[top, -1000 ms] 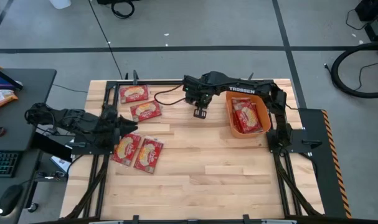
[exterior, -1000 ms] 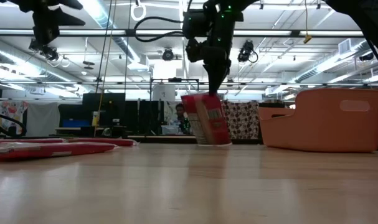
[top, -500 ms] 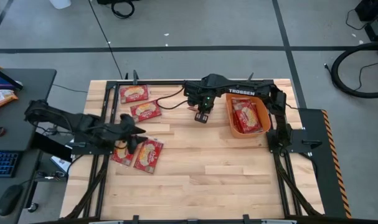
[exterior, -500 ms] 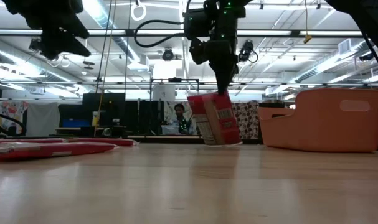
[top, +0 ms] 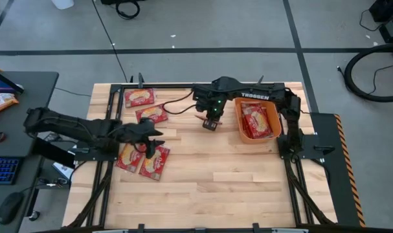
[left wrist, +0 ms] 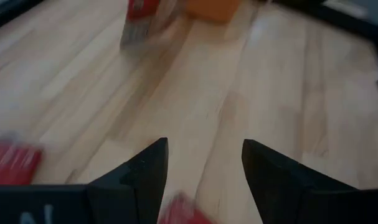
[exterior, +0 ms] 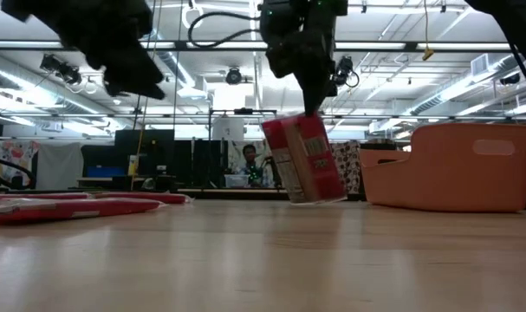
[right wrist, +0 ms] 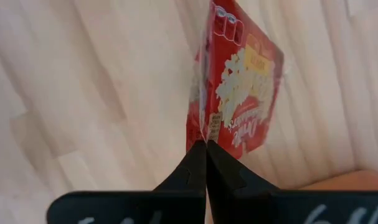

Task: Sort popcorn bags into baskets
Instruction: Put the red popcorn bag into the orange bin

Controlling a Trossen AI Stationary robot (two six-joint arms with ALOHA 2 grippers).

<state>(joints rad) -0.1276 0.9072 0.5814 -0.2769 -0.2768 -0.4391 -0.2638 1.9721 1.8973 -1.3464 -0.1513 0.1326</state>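
Dangling from the right gripper [right wrist: 205,148], pinched shut on its edge, a flat red popcorn packet [exterior: 304,159] had lifted nearer the orange plastic basket [top: 243,130]. The left gripper [left wrist: 205,163], jaws wide and empty, had reached over the packets lying flat on the table [top: 145,158], likely the next pick.

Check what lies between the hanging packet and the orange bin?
Only bare table separates the packet in the right hand from the bin, per the high view.
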